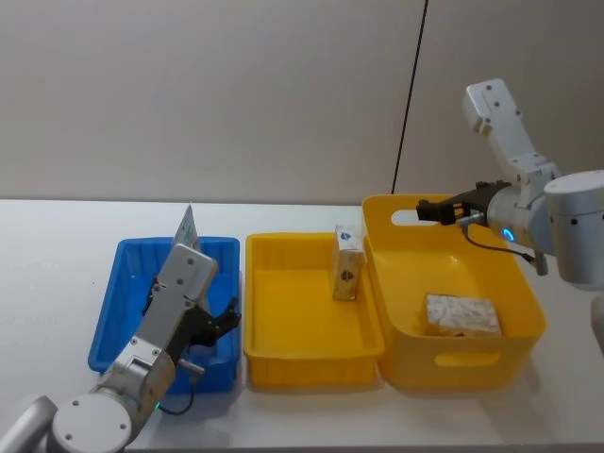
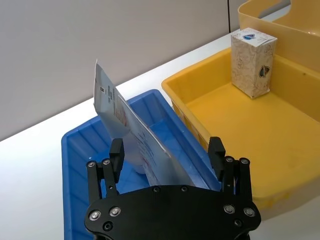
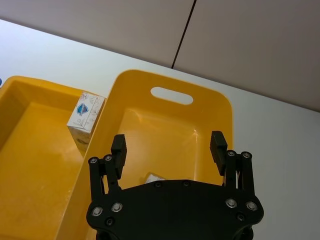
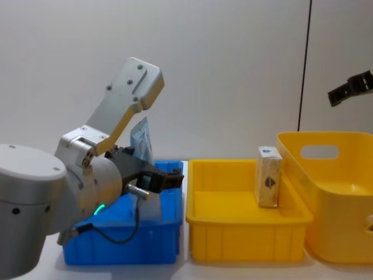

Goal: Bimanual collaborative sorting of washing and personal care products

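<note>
A pale tube (image 2: 125, 125) with red print stands tilted in the blue bin (image 2: 75, 150), its flat crimped end up; in the head view the tube's tip (image 1: 189, 228) shows above my left arm. My left gripper (image 2: 166, 152) hangs open over that bin, its fingers wide on either side of the tube and not pressing it. A cream box (image 1: 347, 264) with a small blue logo on its white top stands upright in the middle yellow tray (image 1: 311, 363). Another cream box (image 1: 462, 315) lies flat in the deep yellow basket (image 1: 472, 363). My right gripper (image 1: 429, 209) hovers open and empty above that basket's far end.
The three containers sit side by side on a white table (image 1: 57, 245), blue on the left, deep yellow basket on the right. A grey wall with a dark vertical seam (image 1: 411, 94) stands behind. Bare table lies left of and behind the bins.
</note>
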Controlling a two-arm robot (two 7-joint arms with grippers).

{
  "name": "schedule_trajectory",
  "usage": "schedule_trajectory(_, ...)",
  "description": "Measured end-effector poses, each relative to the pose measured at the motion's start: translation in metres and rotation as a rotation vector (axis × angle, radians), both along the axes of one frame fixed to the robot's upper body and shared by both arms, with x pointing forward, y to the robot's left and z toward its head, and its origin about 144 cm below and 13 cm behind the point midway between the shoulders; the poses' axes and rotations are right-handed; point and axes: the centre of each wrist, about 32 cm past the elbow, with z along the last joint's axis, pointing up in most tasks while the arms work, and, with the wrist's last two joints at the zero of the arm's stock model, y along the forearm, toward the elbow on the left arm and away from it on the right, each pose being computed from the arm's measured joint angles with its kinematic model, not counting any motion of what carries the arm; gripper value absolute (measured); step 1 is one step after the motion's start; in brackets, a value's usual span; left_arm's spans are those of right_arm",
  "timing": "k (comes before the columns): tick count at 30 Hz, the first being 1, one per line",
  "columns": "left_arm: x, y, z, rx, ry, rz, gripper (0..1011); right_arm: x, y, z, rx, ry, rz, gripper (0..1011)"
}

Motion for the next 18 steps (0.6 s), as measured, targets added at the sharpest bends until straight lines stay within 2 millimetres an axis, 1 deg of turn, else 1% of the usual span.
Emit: schedule_trajectory(18, 0.0036, -0.0066, -0.0056, -0.070, -0.002, 0.022, 1001, 0.0000, 0.0000, 0.0000, 0.000, 0.000, 0.000, 1003)
